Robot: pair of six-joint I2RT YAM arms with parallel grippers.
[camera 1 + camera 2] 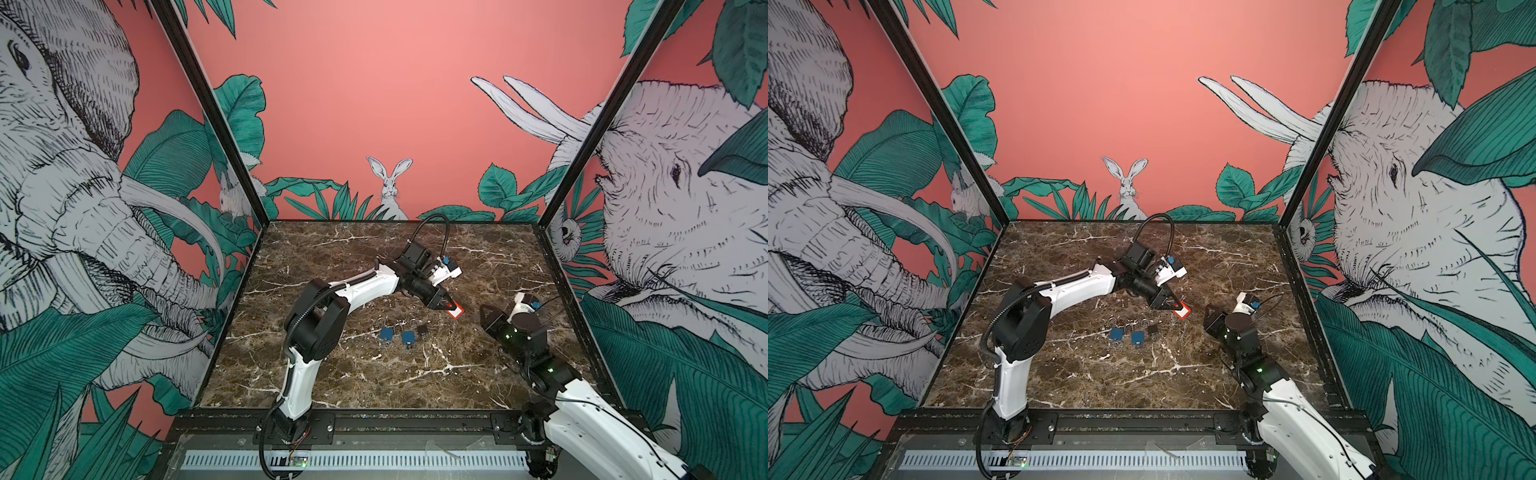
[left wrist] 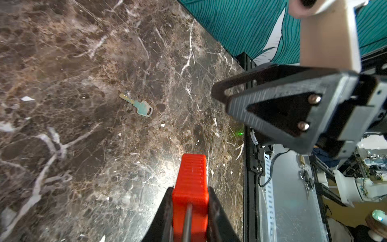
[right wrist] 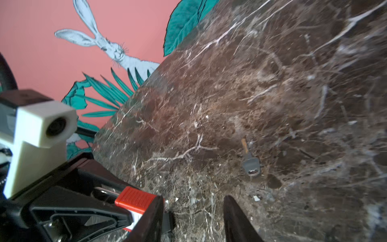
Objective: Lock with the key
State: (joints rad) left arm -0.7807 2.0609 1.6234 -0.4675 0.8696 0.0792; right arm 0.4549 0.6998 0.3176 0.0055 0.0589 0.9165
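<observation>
My left gripper (image 1: 446, 305) is shut on a red padlock (image 2: 191, 174), held well above the marble, its jaws pressed on both its sides. The red padlock (image 3: 136, 199) has a white face. A small key (image 2: 136, 105) with a grey head lies flat on the marble beyond the padlock. That key (image 3: 250, 161) is free and a little ahead of my right gripper (image 3: 193, 199). The right gripper (image 1: 486, 312) is open with nothing between its fingers, one finger close beside the padlock. A small dark piece (image 3: 167, 221) shows beside that finger; I cannot tell what it is.
Two blue padlocks (image 1: 387, 334) (image 1: 409, 337) and a black one (image 1: 423, 329) lie in a row on the marble table (image 1: 374, 374), nearer the front than the grippers. The enclosure's black frame post (image 1: 582, 174) and wall stand to the right.
</observation>
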